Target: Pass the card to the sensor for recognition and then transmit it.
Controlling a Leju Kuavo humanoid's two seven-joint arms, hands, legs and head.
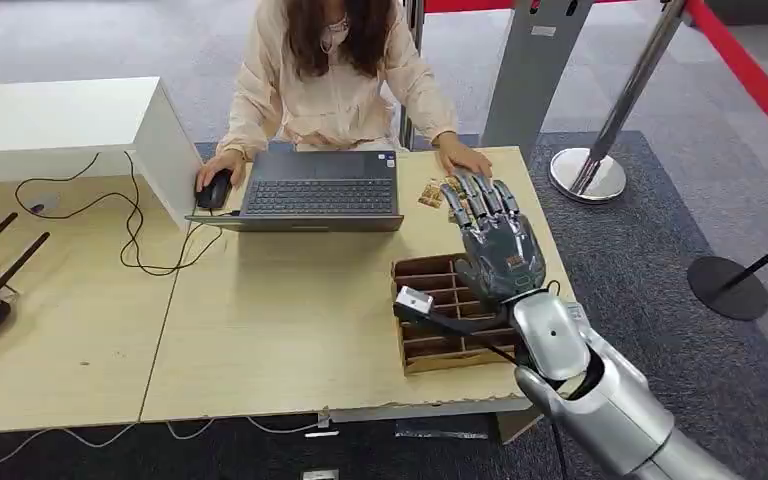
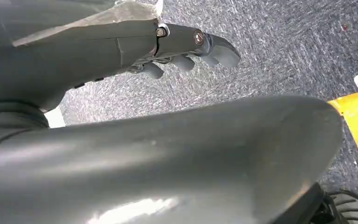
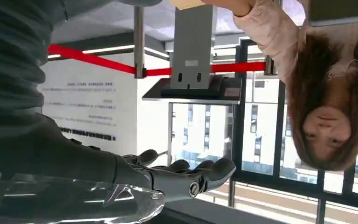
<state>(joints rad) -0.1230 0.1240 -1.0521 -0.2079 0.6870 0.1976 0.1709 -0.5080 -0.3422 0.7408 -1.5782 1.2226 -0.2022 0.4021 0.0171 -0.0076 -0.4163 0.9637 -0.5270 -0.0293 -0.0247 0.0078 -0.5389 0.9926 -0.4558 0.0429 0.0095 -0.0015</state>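
The card [image 1: 430,192] lies flat on the table [image 1: 260,330], out past the far side of the divided cardboard box [image 1: 440,360], and neither of my hands has it.

Closest to me, well short of the box and down beside my body, my left hand [image 2: 168,46] hangs over grey carpet. Its fingers [image 2: 184,62] are loosely bent and apart, with nothing in them.

My right arm comes up over the near right corner of the box. Over the box's left edge is the small white-topped camera of my right wrist, held out on a dark bracket across the compartments.

My right hand [image 1: 495,240] is raised above the far right part of the box. It is palm down with the fingers stretched out and spread, gripping nothing, and the right wrist view shows that hand [image 3: 182,179] just as slack. My fingertips [image 1: 475,190] reach out beyond the box, high above the table, and hide the card's right part from view. They do not touch the table.

Left of the card and beyond the box, an open laptop [image 1: 320,185] stands on the table. A person sits behind it with one hand [image 1: 465,158] resting on the table to the right of the laptop and the other on a black mouse [image 1: 214,190] at the laptop's left.

Farther off, to the right of the box, a stanchion base [image 1: 587,175] stands on the carpet under a red belt [image 1: 750,70].
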